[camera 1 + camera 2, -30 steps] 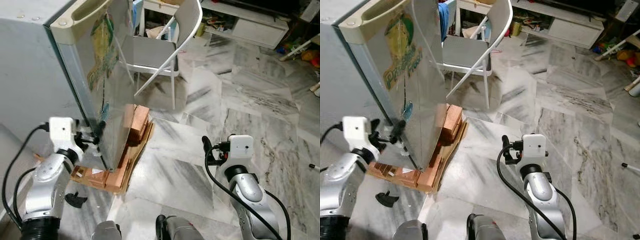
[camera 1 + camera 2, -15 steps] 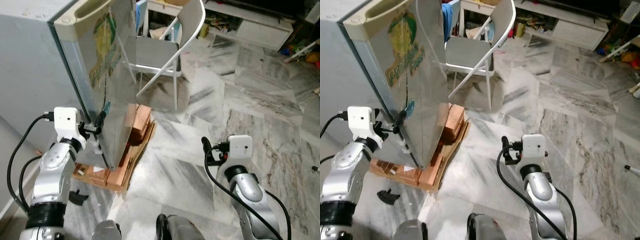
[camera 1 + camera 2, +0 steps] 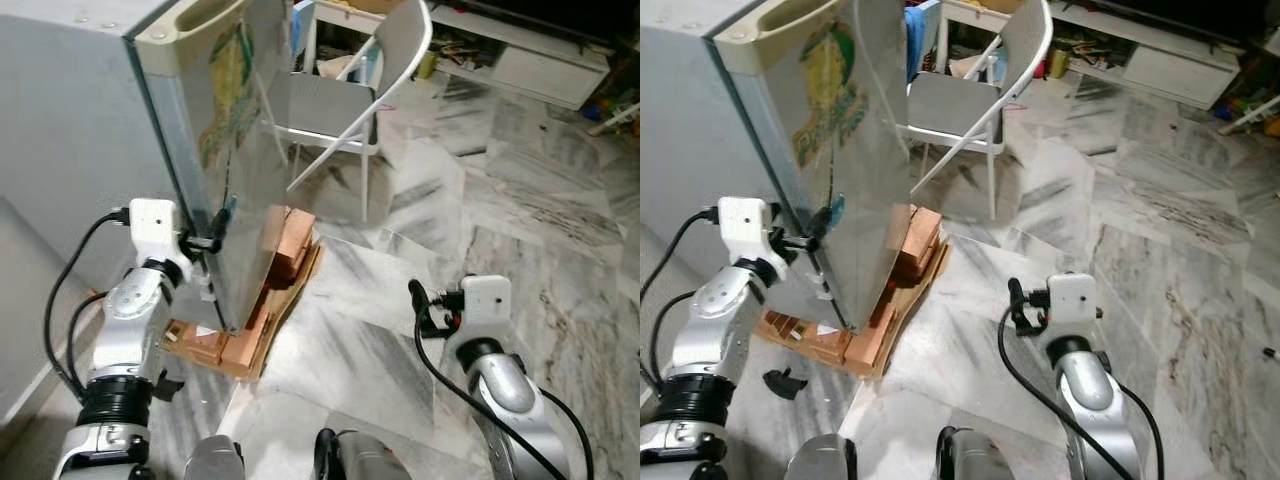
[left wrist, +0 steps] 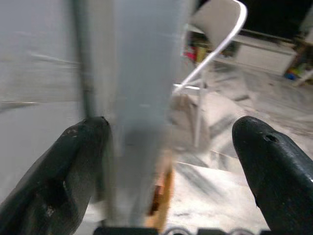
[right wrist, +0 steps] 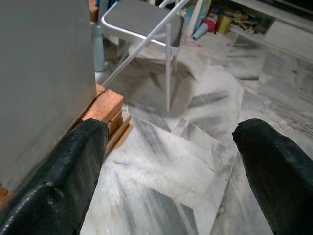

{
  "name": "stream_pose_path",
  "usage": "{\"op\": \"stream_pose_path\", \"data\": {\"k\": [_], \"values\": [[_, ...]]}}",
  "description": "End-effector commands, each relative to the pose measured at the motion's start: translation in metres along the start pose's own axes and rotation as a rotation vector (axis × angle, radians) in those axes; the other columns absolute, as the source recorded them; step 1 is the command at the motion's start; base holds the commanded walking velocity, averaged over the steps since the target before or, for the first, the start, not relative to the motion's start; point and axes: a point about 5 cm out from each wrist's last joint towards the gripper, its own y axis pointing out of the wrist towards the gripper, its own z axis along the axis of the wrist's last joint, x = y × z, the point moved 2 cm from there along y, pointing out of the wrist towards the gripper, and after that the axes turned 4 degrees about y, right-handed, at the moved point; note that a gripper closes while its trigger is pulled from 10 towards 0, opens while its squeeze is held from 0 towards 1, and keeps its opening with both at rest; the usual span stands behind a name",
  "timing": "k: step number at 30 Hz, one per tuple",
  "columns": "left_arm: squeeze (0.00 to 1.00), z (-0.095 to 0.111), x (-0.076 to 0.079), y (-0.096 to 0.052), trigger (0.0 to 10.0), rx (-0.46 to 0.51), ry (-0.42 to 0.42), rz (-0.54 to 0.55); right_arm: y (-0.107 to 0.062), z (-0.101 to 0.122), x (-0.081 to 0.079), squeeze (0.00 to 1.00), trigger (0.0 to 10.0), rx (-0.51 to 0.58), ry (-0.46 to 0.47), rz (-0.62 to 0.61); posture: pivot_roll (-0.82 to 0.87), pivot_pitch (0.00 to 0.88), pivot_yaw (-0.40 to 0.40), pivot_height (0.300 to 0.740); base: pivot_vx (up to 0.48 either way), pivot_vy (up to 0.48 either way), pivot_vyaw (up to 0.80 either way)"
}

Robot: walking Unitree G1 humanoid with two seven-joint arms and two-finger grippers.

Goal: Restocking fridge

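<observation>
Fridge (image 3: 110,120): grey cabinet at the robot's left front, standing on bricks and flattened cardboard (image 3: 268,322) over a marble floor (image 3: 520,230).
Fridge door (image 3: 855,150): shiny metal panel with a green and yellow sticker, its outer edge facing the robot, beside the cabinet's front corner.
Left gripper (image 3: 215,232): raised against the fridge door's outer edge, about halfway up; in the left wrist view its black fingers (image 4: 54,181) are spread wide, one on each side of the edge, not clamped on it.
Right gripper (image 3: 418,300): held low over the floor, well to the right of the fridge; fingers (image 5: 58,176) released, spread apart, holding nothing.
Chair (image 3: 360,90): white folding chair with a grey seat, just beyond the fridge door.
Low white cabinet (image 3: 540,55): far beyond the fridge, along the back of the room.
</observation>
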Motion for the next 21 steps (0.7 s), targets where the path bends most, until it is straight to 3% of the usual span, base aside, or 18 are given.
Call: {"op": "stream_pose_path", "data": {"k": [1, 4, 9, 16, 19, 20, 21], "values": [[0.00, 0.007, 0.011, 0.005, 10.0, 0.023, 0.013, -0.051, -0.004, 0.002, 0.006, 0.00, 10.0, -0.002, -0.010, -0.018, 0.04, 0.118, -0.102, 0.740, 0.000, 0.000, 0.00], [0.00, 0.010, 0.021, 0.009, 10.0, 0.031, 0.023, -0.092, -0.005, -0.002, 0.008, 0.00, 10.0, -0.016, -0.004, -0.020, 0.04, 0.117, -0.099, 0.740, 0.000, 0.000, 0.00], [0.00, 0.008, 0.021, 0.017, 10.0, 0.032, 0.067, -0.043, -0.001, -0.002, 0.007, 0.00, 10.0, -0.019, 0.012, -0.026, 0.04, 0.115, -0.098, 0.740, 0.000, 0.000, 0.00], [0.00, 0.019, 0.026, 0.033, 10.0, 0.050, 0.051, -0.035, -0.003, -0.004, 0.005, 0.00, 10.0, -0.026, 0.014, -0.014, 0.04, 0.115, -0.101, 0.740, 0.000, 0.000, 0.00], [0.00, 0.030, 0.045, 0.043, 10.0, 0.083, 0.050, -0.089, -0.006, -0.008, 0.005, 0.00, 10.0, -0.048, -0.002, -0.001, 0.05, 0.113, -0.105, 0.740, 0.000, 0.000, 0.00], [0.00, 0.038, 0.075, 0.047, 10.0, 0.112, 0.061, -0.197, -0.008, -0.012, 0.006, 0.00, 10.0, -0.071, -0.011, 0.007, 0.05, 0.110, -0.110, 0.740, 0.000, 0.000, 0.00], [0.00, 0.038, 0.075, 0.047, 10.0, 0.112, 0.061, -0.197, -0.008, -0.012, 0.006, 0.00, 10.0, -0.071, -0.011, 0.007, 0.05, 0.110, -0.110, 0.740, 0.000, 0.000, 0.00]]}}
